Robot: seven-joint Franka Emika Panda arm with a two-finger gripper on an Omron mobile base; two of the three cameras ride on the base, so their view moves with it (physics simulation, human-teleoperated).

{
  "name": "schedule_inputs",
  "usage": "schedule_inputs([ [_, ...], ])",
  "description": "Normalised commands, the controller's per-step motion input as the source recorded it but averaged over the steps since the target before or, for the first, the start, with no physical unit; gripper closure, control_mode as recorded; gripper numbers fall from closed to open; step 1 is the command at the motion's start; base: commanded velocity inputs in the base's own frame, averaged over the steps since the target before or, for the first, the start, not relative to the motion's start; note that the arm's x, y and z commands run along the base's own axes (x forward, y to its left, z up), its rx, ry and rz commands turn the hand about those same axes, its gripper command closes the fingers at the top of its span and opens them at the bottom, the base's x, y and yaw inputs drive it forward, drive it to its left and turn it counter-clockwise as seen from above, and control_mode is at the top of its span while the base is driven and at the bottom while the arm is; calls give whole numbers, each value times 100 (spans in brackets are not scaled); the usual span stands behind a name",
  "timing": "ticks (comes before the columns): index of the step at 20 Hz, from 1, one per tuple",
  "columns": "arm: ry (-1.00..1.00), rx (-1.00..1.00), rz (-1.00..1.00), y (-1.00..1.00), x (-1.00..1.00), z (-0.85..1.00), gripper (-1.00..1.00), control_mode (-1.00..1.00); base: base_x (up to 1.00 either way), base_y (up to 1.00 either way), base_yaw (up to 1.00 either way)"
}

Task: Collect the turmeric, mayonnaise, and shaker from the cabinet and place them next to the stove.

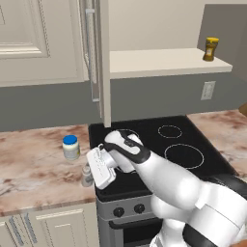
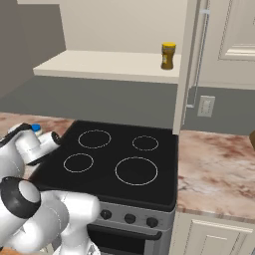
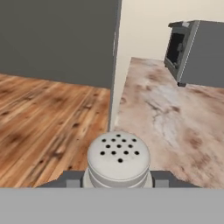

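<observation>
You have one item down, one in hand and one still to fetch. The mayonnaise (image 1: 71, 147) already stands on the worktop (image 1: 34, 169) just left of the stove (image 1: 164, 140), so that part looks finished. The gripper (image 1: 91, 176) is closed on the shaker (image 1: 87, 175), holding it upright low over the worktop, right beside the stove's near left corner and a little nearer to you than the mayonnaise. From the base cameras you cannot tell whether its base is touching the surface yet; the hand camera shows its perforated top (image 3: 118, 157) sitting between the finger tips, with the marbled worktop beyond it. If it is resting, releasing it there would settle the second item.

The turmeric (image 1: 210, 49) is what remains. It still stands alone on the shelf (image 1: 164, 62) of the cabinet (image 1: 99, 58), toward the far right end, well above the stove, with the door swung open. You will need to go back up for it and bring it down to the same patch of worktop.

On labels, there is little to read. The turmeric carries a dark band across its yellow body and the mayonnaise a small dark mark on its white side, but both are too small and blurred for any lettering or brand to be made out. The shaker shows no writing at all.
</observation>
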Motion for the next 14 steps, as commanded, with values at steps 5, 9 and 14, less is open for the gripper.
schedule_inputs([
  [5, -4, 0, -7, 1, 28, -20, 100, -100, 0, 0, 0],
  [9, -10, 0, -7, 3, 1, -27, 100, -100, 0, 0, 0],
  [14, -7, 0, -8, 11, 0, -15, 100, -100, 0, 0, 0],
])
